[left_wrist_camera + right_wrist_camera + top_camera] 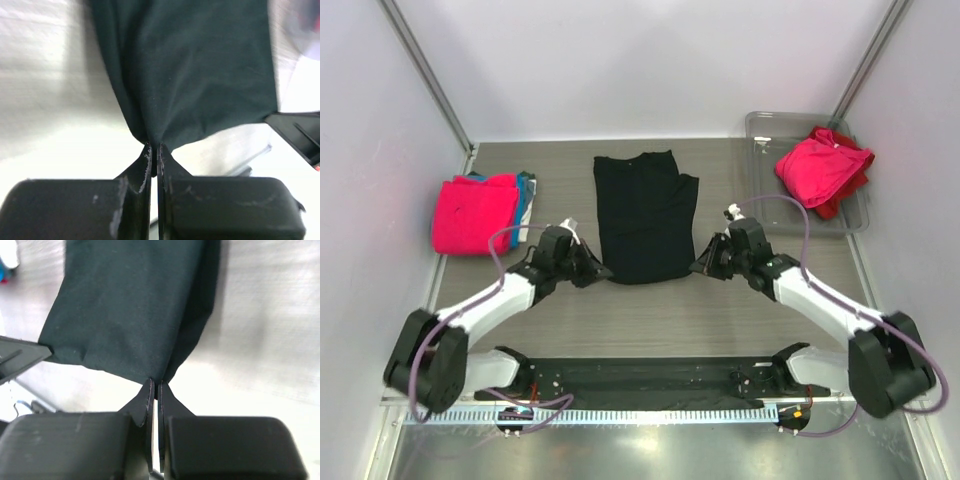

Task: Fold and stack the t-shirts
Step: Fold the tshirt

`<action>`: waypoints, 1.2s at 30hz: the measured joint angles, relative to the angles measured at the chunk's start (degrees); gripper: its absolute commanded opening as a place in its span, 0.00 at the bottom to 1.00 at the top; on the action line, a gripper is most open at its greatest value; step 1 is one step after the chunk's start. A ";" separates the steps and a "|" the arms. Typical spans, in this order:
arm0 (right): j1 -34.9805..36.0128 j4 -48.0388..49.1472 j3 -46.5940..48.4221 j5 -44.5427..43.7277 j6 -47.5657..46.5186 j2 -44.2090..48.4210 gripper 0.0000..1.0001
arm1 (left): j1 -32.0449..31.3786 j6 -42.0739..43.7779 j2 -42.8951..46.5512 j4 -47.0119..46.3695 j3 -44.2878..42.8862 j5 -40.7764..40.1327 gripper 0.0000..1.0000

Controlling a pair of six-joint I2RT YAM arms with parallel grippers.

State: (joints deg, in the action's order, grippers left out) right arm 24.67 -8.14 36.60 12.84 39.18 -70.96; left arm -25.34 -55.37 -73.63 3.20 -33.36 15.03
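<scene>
Grey wood-grain table (650,320), enclosed by pale walls.

Left gripper (154,149): jaws closed together, pinching the near-left corner of the black shirt (642,215). The cloth fans out from the pinch point in the wrist view.

Right gripper (154,385): jaws likewise closed, clamped on the near-right corner of the same hem.

Black shirt: lies at the centre of the table with its near end held up off the surface, between the two arms. It forms a narrow oblong, with its long axis running from near to far. The hem faces the arm bases and the neckline points to the far wall. One sleeve bulges out on the right side near the far end.

Far left, near the wall: folded pink shirt (470,212), with a teal shirt (527,192) showing at its right edge. Both are well apart from the black shirt.

Far right corner: clear tray (760,125) holding a crumpled pink shirt (820,165) on top of a red shirt (842,202).
</scene>
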 measured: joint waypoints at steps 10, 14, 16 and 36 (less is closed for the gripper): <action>3.15 -10.14 -2.38 0.39 1.68 22.45 0.01 | -4.50 -6.12 25.20 11.74 4.50 3.26 0.00; 3.15 -13.18 1.33 0.35 1.33 23.45 0.01 | -4.48 -8.41 29.05 13.92 4.22 4.31 0.00; 3.15 -14.10 4.63 -0.13 0.61 21.24 0.01 | -4.33 -9.05 28.87 14.93 3.13 4.70 0.00; 1.36 -14.12 32.37 -10.88 -9.11 -13.55 0.01 | 8.39 -3.19 3.06 13.68 -18.01 8.74 0.00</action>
State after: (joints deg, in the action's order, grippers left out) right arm 26.02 -22.26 68.97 1.96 30.06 -84.51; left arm -16.95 -58.57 -70.57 16.88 -51.37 23.77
